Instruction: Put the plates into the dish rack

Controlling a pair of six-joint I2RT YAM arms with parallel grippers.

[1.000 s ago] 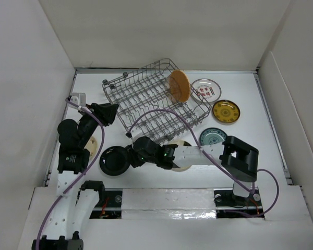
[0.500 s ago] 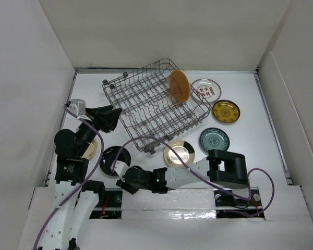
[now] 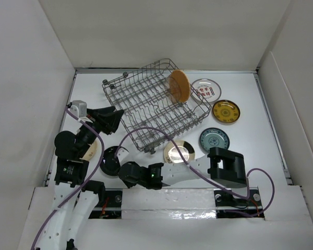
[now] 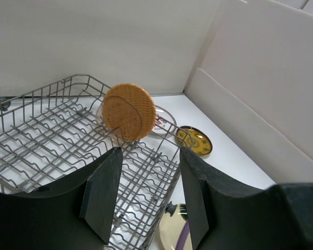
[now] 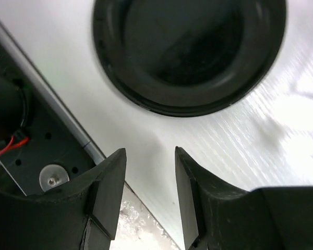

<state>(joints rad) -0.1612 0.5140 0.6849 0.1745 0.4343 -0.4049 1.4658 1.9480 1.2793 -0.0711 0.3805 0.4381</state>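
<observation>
– On the far half of the counter, what lies round the dish rack?

– Rack: grey wire basket, set askew, upright tines, small round feet. One orange-brown plate stands on edge among the tines at its far right corner; flat disc, finely textured face. Flat on the counter to the right: white plate with red marks, glossy yellow patterned plate, teal patterned plate. A cream plate with a shiny centre lies just beside the rack's near corner.

– Anything in the way?

– A purple cable arcs over the rack's near edge and crosses the cream plate. The left arm covers most of a pale plate; cannot tell its exact colour.

– State of the left end effector?

– It hangs off the rack's left side, pointed across it. Fingers apart, nothing between them.

– And the right end effector?

– Low at the counter's near edge. Fingers apart over bare white surface. The black plate lies just ahead of the tips, untouched: round, glossy, raised rim. A metal strip and a red wire show to one side.
</observation>
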